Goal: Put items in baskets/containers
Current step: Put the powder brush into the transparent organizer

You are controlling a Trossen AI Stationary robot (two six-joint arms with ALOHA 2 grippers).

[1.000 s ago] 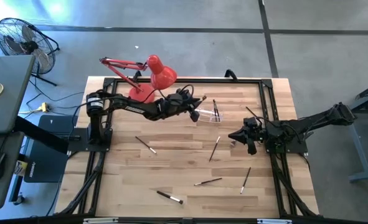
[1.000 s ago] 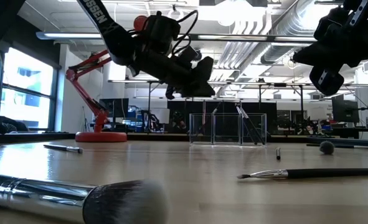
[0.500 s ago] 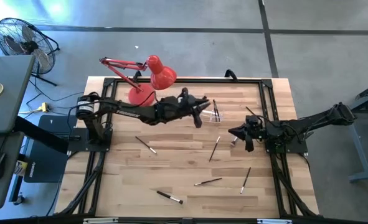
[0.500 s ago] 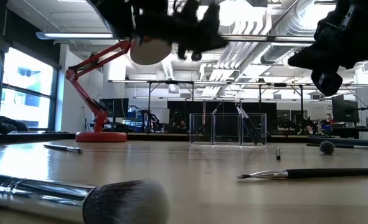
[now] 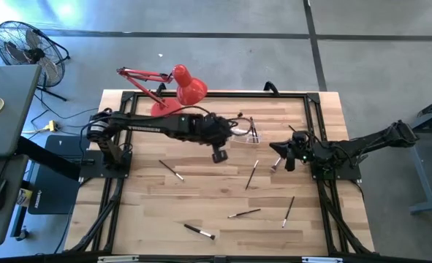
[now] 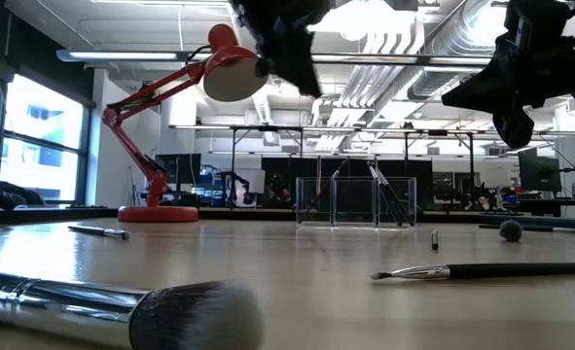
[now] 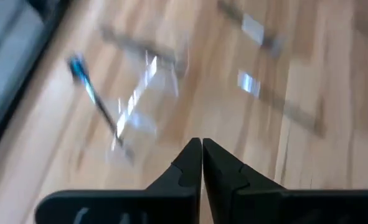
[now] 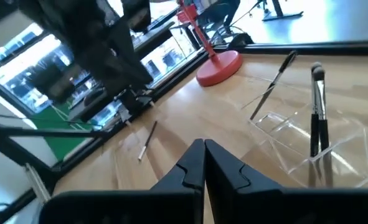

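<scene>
Overhead, the left hand point(image 5: 219, 155) hangs clenched and empty beside the clear holder point(image 5: 246, 134).

I count one clear holder point(image 5: 245, 135) with three brushes point(image 8: 317, 112) standing in it. Near the holder, seven brushes point(image 5: 251, 174) lie loose on the table. One red lamp point(image 5: 173, 86) stands beside it.

Two dark jointed arms, black looping cables, tapered black fingers point(image 7: 190, 163).
</scene>
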